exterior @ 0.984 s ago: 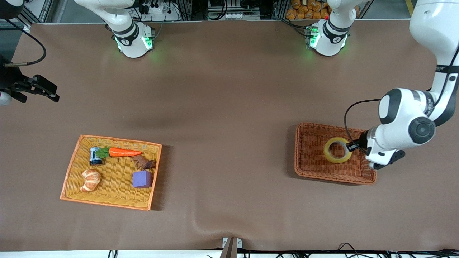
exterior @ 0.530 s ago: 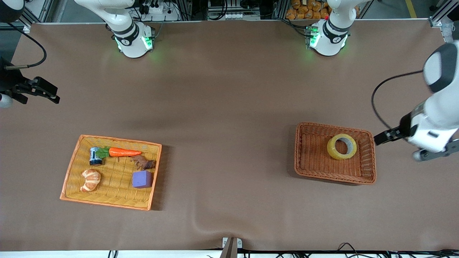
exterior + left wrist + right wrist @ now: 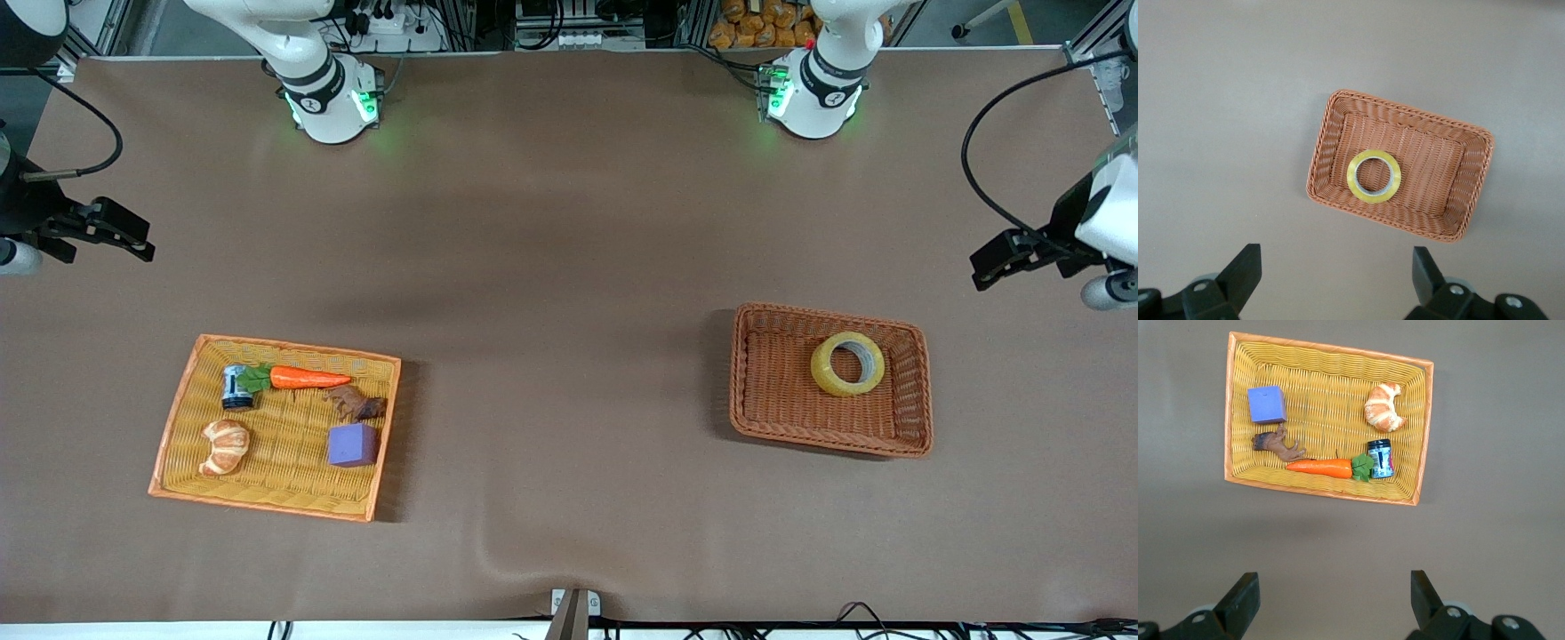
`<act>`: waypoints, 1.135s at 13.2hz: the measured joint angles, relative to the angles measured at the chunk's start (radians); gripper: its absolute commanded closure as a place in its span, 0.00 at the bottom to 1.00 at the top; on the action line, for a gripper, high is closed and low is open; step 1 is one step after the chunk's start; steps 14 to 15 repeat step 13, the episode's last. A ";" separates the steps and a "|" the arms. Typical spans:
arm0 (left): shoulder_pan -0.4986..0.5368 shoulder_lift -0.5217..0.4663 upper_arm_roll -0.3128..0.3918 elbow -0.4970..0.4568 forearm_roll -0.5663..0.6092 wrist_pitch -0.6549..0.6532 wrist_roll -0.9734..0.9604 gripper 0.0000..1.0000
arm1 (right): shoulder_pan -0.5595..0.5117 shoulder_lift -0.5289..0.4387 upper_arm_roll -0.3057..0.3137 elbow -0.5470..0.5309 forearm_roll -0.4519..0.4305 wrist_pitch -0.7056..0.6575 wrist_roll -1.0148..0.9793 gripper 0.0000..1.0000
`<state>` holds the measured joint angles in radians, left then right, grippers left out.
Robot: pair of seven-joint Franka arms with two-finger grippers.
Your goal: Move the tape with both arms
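— Front view first: where does the tape (image 3: 847,364) sit?

— It lies flat in the brown wicker basket (image 3: 766,382), toward the corner nearest the left arm's end of the table and farther from the front camera. The left gripper (image 3: 1000,258) hangs over bare table at that end, well apart from the basket rim. The right gripper (image 3: 116,233) hangs over bare table at the right arm's end; that arm waits. Wide brown tabletop lies open between the brown basket and the yellow basket (image 3: 180,418).

— And the left wrist view?

— The fingers (image 3: 1245,270) of the left gripper (image 3: 1337,273) stand wide apart, holding nothing. The tape (image 3: 1373,176) rests close to one long wall of the basket (image 3: 1475,183), with bare table all round the rim.

— Right wrist view?

— The right gripper (image 3: 1335,595) is spread too, empty. The yellow basket (image 3: 1421,433) holds a purple cube (image 3: 1266,404), a croissant (image 3: 1384,407), a carrot (image 3: 1327,467), a small can (image 3: 1381,458) and a brown figure (image 3: 1275,444).
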<state>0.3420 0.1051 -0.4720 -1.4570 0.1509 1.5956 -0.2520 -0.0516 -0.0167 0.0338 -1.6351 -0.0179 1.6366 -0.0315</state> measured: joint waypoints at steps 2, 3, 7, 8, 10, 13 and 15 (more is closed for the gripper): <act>-0.019 -0.011 0.017 0.001 -0.001 -0.002 0.020 0.00 | 0.000 0.000 0.000 0.002 0.000 -0.007 0.000 0.00; -0.089 -0.022 0.086 0.002 -0.005 -0.004 0.026 0.00 | 0.000 0.000 0.000 0.004 0.000 -0.022 0.000 0.00; -0.261 -0.057 0.275 0.001 -0.087 -0.080 0.042 0.00 | 0.000 0.000 0.000 0.021 0.000 -0.060 0.000 0.00; -0.261 -0.057 0.277 -0.001 -0.100 -0.090 0.056 0.00 | 0.000 0.000 -0.001 0.023 0.000 -0.060 0.000 0.00; -0.261 -0.056 0.278 -0.011 -0.107 -0.096 0.102 0.00 | 0.000 -0.001 -0.002 0.025 0.000 -0.061 0.000 0.00; -0.260 -0.055 0.288 -0.012 -0.111 -0.097 0.160 0.00 | 0.000 -0.001 -0.002 0.026 0.000 -0.062 0.000 0.00; -0.260 -0.055 0.288 -0.012 -0.111 -0.097 0.160 0.00 | 0.000 -0.001 -0.002 0.026 0.000 -0.062 0.000 0.00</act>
